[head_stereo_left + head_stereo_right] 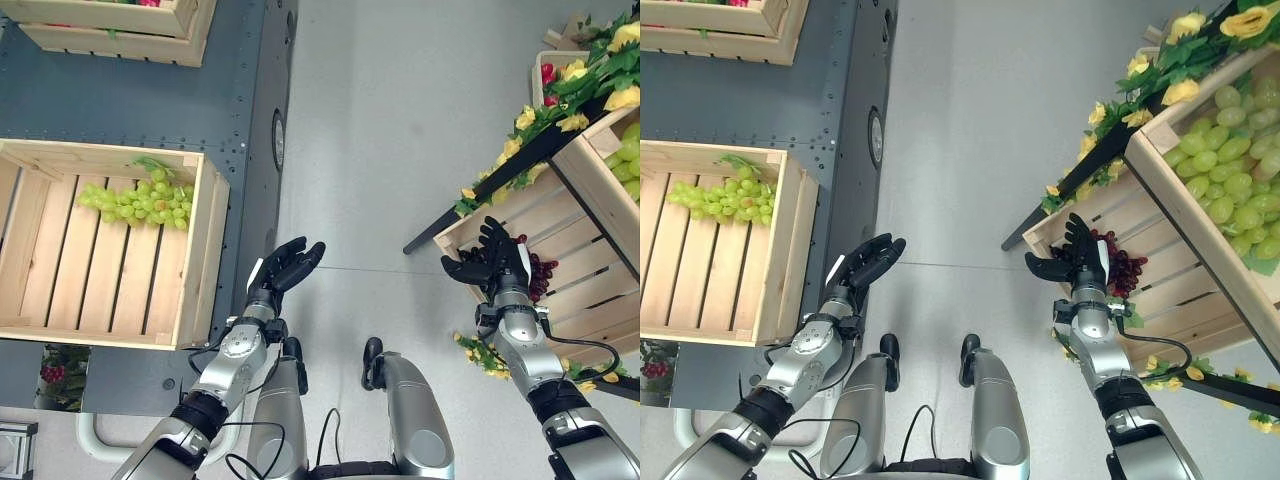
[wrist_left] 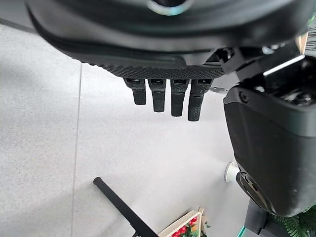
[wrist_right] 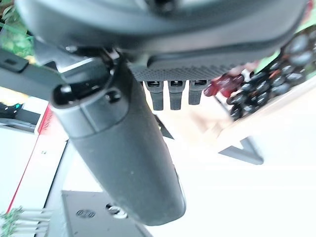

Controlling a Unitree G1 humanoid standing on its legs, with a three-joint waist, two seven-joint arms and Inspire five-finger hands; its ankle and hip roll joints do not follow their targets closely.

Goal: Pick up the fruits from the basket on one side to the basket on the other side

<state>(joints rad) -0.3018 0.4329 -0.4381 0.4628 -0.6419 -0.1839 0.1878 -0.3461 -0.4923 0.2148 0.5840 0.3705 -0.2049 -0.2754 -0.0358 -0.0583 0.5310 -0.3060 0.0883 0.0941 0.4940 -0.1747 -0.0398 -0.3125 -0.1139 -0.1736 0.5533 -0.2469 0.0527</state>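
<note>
Right hand (image 1: 497, 262) first: its fingers (image 3: 170, 95) were spread and relaxed, holding nothing, hovering over the near edge of the lower right crate (image 1: 570, 270) at the right of the frame. Just past the fingertips lay a bunch of dark red grapes (image 1: 537, 272), close beside the hand and a little further to the right, resting on the crate's slats. From the head views I couldn't say for sure whether the fingertips were touching the bunch or just short of it; the wrist view showed the grapes right beyond the fingers.

Left hand (image 1: 287, 268) was also released, fingers (image 2: 165, 97) straight and empty, hanging over the bare floor (image 1: 380, 150) near the middle of the frame, just off the corner of the left crate (image 1: 195, 260).

My guess is the step in hand was grabbing that red bunch. To do it well, I'd push the right hand further over the bunch so the palm sits above its thick part, then curl fingers and thumb around the mass instead of pinching a few berries at the edge, since those could just tear off. Keep clear of the crate's front board on the way down.

Outward from there: a bunch of green grapes (image 1: 138, 201) already sat in the left crate at the middle left of the frame. More green grapes (image 1: 1225, 150) filled the upper crate (image 1: 1160, 190) at the upper right, with yellow flower garlands (image 1: 560, 100) along the dark stand frame (image 1: 480, 195).
</note>
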